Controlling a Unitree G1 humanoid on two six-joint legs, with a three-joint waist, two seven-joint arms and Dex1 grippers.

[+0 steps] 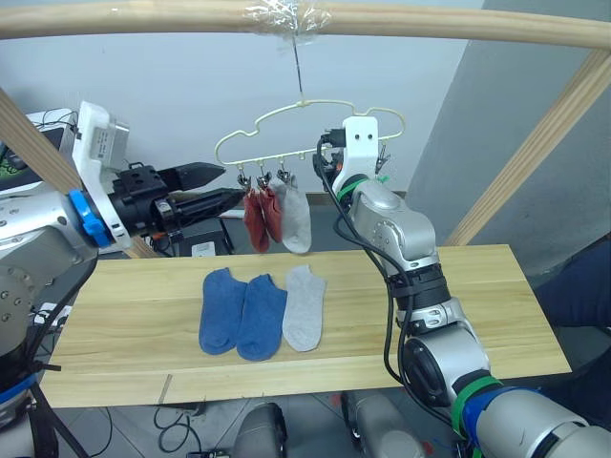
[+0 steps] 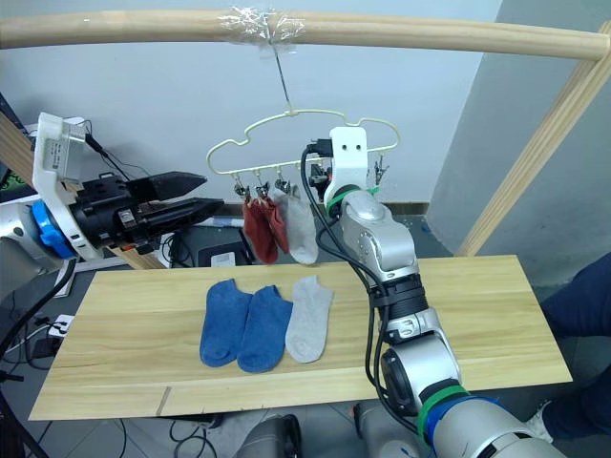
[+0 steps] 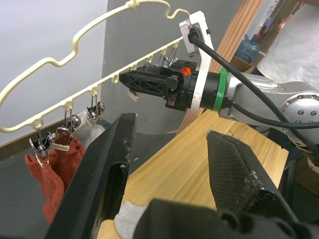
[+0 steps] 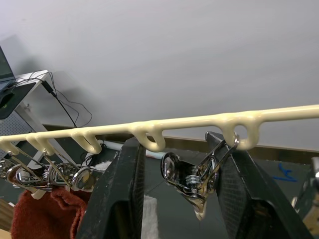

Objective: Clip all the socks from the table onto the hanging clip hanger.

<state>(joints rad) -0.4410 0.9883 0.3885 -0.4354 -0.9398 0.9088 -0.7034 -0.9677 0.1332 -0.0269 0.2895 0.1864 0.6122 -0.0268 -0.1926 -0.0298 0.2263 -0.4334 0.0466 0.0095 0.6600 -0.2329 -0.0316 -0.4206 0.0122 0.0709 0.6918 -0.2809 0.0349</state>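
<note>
Since the three socks (image 1: 260,313) laid mid-frame on the counter (image 1: 458,315) look soft and light, a toe or cuff edge is best pinched. Upper left, the left end effector (image 1: 218,186) is held spread, empty. At upper centre, the right end effector (image 4: 177,191) is spread around a clip (image 4: 197,180) of the clip hanger (image 1: 305,119).

Three socks (image 1: 260,313) flat, three clipped (image 1: 277,218)

Three socks (image 1: 260,314) lie side by side left of centre on the table (image 1: 458,305). Above them, in the upper middle, the clip hanger (image 1: 286,119) hangs from a pole (image 1: 143,17), with three more socks (image 1: 277,218) clipped under its left half.
</note>
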